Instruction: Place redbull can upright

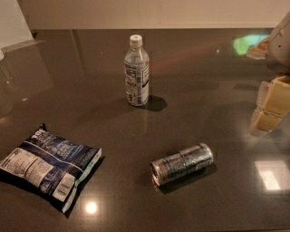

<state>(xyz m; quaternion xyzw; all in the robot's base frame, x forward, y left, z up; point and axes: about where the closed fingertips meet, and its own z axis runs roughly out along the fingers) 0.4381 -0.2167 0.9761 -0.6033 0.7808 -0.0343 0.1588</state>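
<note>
- The worktop (213,72) is dark and glossy, with glare spots on it; a pale wall (158,13) runs behind it.
- A water bottle (136,72) stands upright at mid-back, and a snack bag (47,167) lies flat at front left.
- The redbull can (182,164) lies on its side, front of centre.
- The pincer (269,108) hangs at the right edge, well apart from the can, beyond and right of it. Its fingers are wide apart.

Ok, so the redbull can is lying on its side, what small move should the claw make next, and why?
Probably bring the claw down and across toward the redbull can. The can lies on its side, untouched, while the claw sits apart from it at the right edge of the view. Nothing lies between them; the water bottle and the snack bag are well off that path.
</note>
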